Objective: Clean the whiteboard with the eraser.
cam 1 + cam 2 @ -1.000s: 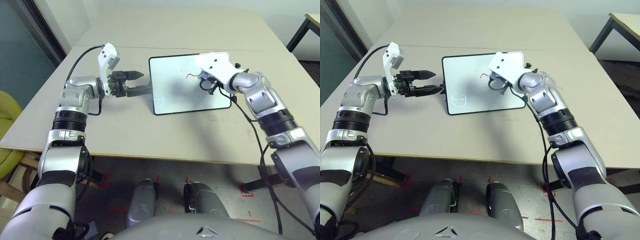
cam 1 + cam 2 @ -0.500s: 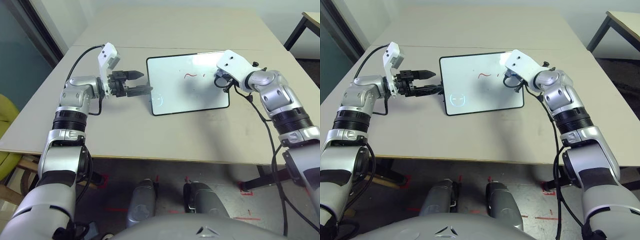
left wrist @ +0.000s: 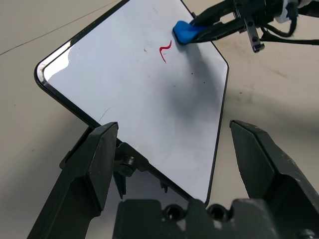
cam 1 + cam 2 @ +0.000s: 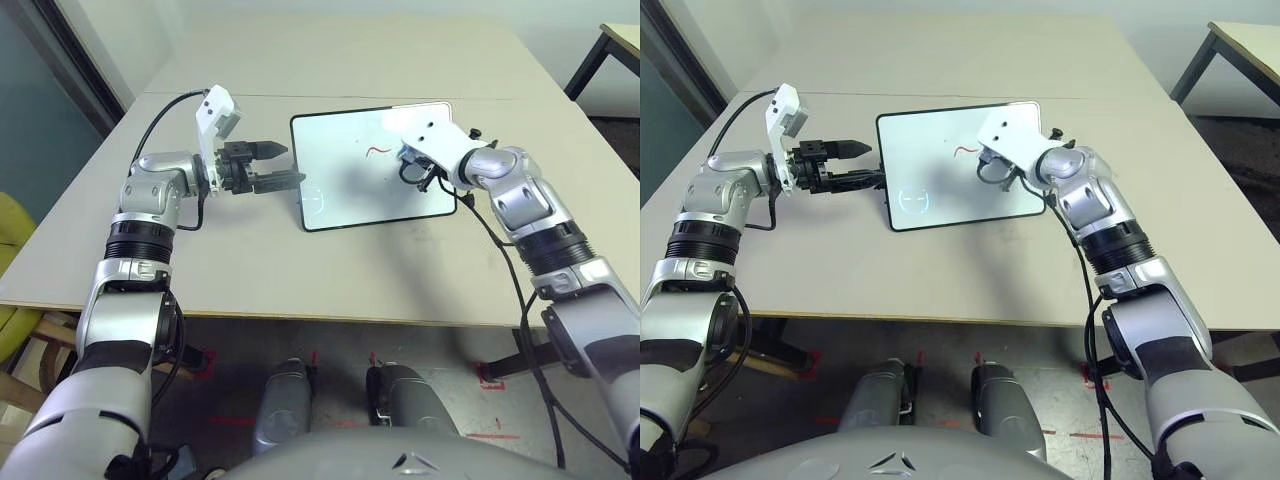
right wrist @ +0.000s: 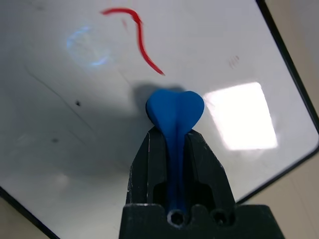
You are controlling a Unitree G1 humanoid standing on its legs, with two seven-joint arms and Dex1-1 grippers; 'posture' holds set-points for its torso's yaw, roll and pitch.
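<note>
The whiteboard (image 4: 350,185) stands tilted in the middle of the table, with a red squiggle (image 4: 377,151) on its upper part. My right gripper (image 5: 174,142) is shut on the blue eraser (image 5: 174,110). The eraser's tip presses on the board just beside the squiggle; it also shows as the eraser (image 3: 185,32) in the left wrist view. My left gripper (image 4: 290,166) is open at the board's left edge, its fingers (image 3: 97,159) on either side of the board's near corner, apart from it.
The beige table (image 4: 330,270) has free room in front of and behind the board. A seam runs across it behind the board. Another table's corner (image 4: 615,40) is at the far right, and a yellow chair (image 4: 12,270) at the left.
My right gripper, with the eraser, swung to the board's right side and has come back left, next to the red squiggle. The left gripper has stayed in place.
</note>
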